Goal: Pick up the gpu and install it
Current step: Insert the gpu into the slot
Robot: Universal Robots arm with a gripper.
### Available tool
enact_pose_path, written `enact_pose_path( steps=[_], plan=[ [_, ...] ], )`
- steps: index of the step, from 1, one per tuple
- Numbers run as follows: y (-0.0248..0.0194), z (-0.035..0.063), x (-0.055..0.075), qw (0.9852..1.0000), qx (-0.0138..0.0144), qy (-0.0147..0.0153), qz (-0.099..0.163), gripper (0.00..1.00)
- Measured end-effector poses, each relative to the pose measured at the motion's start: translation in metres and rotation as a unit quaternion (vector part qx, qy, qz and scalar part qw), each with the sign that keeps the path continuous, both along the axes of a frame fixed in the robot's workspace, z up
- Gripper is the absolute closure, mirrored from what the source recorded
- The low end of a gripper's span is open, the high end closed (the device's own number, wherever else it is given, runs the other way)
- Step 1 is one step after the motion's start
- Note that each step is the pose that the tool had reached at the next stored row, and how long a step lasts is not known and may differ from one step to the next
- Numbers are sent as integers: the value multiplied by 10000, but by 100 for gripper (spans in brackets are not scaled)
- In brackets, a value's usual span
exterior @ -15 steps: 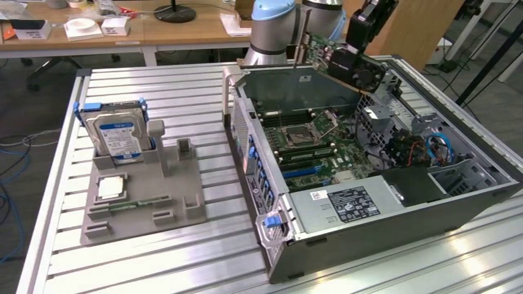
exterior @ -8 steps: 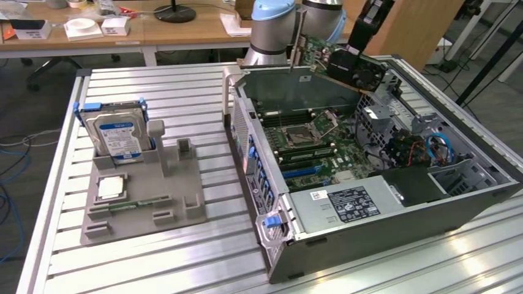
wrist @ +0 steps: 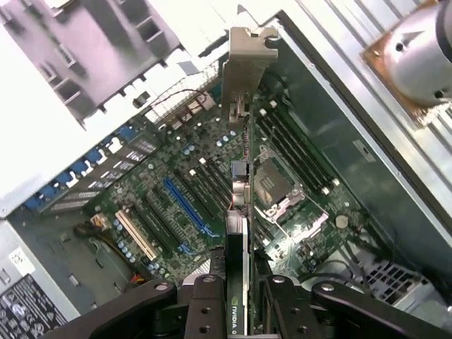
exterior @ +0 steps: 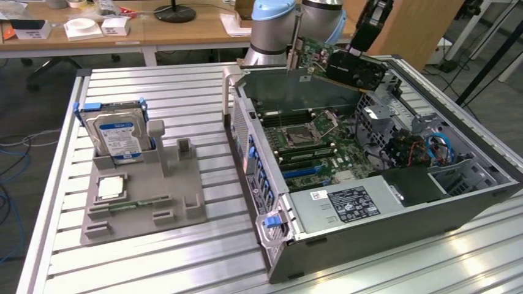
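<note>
The gpu [exterior: 331,61] hangs in the air over the far end of the open computer case [exterior: 270,245]. It shows a green board, a black cooler and a metal bracket [exterior: 292,52]. My gripper [exterior: 358,52] is shut on its upper edge. In the wrist view the gpu [wrist: 240,212] is seen edge-on, running from my gripper [wrist: 240,314] out to the bracket [wrist: 247,63]. The fingers [wrist: 205,304] clamp it from both sides. Below it lies the motherboard [wrist: 162,176] with a blue slot [wrist: 185,205] and several black slots, and the card does not touch them.
On the exterior view's left a grey fixture [exterior: 176,190] holds a hard drive [exterior: 119,138], a CPU [exterior: 110,188] and a RAM stick [exterior: 131,205]. The case holds a power supply [exterior: 351,203] and a drive cage [exterior: 457,177]. Desks stand behind the slatted table [exterior: 163,263].
</note>
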State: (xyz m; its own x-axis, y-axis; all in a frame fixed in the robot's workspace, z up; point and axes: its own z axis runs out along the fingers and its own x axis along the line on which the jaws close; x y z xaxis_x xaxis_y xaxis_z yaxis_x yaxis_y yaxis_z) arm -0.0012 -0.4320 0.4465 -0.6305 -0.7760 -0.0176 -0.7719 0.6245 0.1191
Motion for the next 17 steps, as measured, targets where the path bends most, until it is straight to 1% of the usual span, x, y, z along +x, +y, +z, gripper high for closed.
enact_pose_path(
  steps=[4,9,12,17],
  plan=[
    [0,0,0,9995,0,0,310,74],
    [0,-1,0,9977,0,0,680,74],
    [0,-1,0,9960,0,0,894,74],
    [0,-1,0,9920,0,0,1259,74]
  ],
)
